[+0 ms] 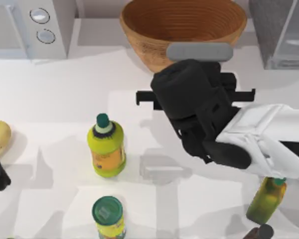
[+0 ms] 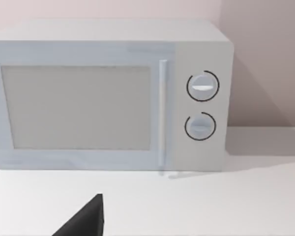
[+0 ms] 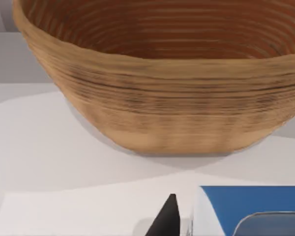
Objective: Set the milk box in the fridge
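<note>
Black wrist housing of the right arm looms over the counter's middle, in front of the wooden bowl.

Top view: right pincer is hidden under its own housing, so how far it is open cannot be told; the fridge stands at the far right corner, the microwave at the far left, and the left arm is parked at the left edge near a potato. A yellow-green bottle stands nearer the left. Left wrist view: the microwave front and one dark finger. Right wrist view: the milk box sits just beside a dark fingertip, before the bowl. The step looks like closing in on the carton; next it needs a firm grasp, a lift, and a carry right to the fridge.
</note>
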